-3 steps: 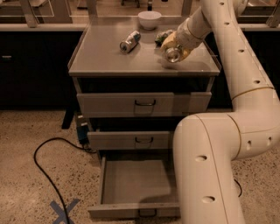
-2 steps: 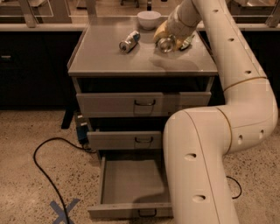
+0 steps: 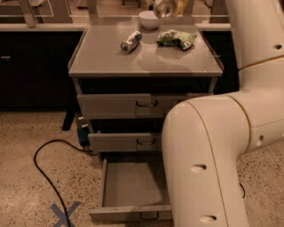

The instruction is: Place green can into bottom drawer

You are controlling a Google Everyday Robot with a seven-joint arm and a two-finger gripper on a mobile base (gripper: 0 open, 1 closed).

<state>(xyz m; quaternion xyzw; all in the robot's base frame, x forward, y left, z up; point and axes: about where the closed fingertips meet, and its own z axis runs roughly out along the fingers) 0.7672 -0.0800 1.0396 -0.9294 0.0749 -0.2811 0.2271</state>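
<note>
My gripper point(image 3: 172, 5) is at the top edge of the view, above the cabinet top point(image 3: 146, 62). It is shut on the green can point(image 3: 162, 8), whose shiny silver end faces the camera; the can is lifted clear of the surface. The bottom drawer point(image 3: 133, 186) of the grey three-drawer cabinet is pulled out and open, with its small dark loop handle at the front panel point(image 3: 148, 216). Its right part is hidden behind my arm point(image 3: 208, 150).
A silver-and-blue can point(image 3: 131, 41) lies on its side on the cabinet top. A green wrinkly snack bag point(image 3: 176, 39) and a white bowl point(image 3: 149, 20) are near the back. The two upper drawers point(image 3: 133, 105) stand slightly ajar. A black cable point(image 3: 44, 173) and a blue tape cross point(image 3: 64, 213) are on the floor at the left.
The gripper has risen from the cabinet top with the green can in it and moved left. The snack bag now shows uncovered on the surface.
</note>
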